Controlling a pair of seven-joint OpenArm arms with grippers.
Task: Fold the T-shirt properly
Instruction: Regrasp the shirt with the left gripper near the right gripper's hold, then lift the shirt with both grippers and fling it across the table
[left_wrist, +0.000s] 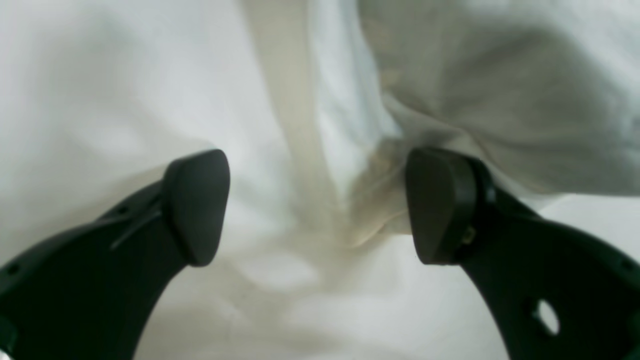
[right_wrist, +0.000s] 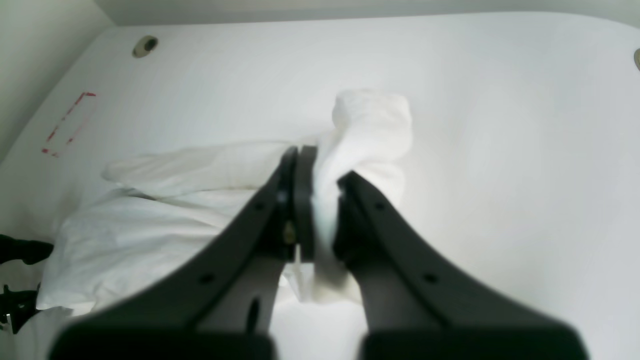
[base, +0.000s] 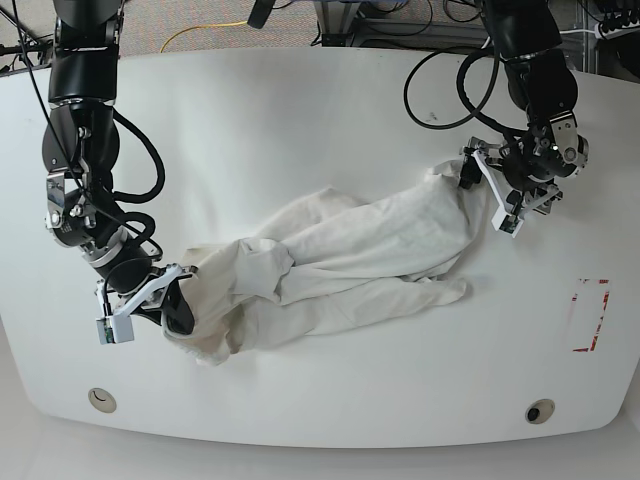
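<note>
The T-shirt (base: 350, 260) lies crumpled and stretched slantwise across the white table (base: 300, 100), its print hidden. At its near-left end my right gripper (base: 178, 305) is shut on a bunched edge of the cloth. The right wrist view shows that gripper (right_wrist: 320, 172) with white fabric (right_wrist: 370, 125) pinched between its fingers and lifted well off the table. My left gripper (base: 470, 180) is at the shirt's far-right end. In the left wrist view it (left_wrist: 320, 207) stands open, with a raised fold of the T-shirt (left_wrist: 370, 200) between the pads, nearer the right pad (left_wrist: 440, 205).
Red tape corner marks (base: 590, 315) lie on the table near its right edge, also seen as red tape (right_wrist: 67, 125) in the right wrist view. Two round grommet holes (base: 100, 398) (base: 540, 410) sit near the front edge. Cables (base: 450, 90) trail at the back.
</note>
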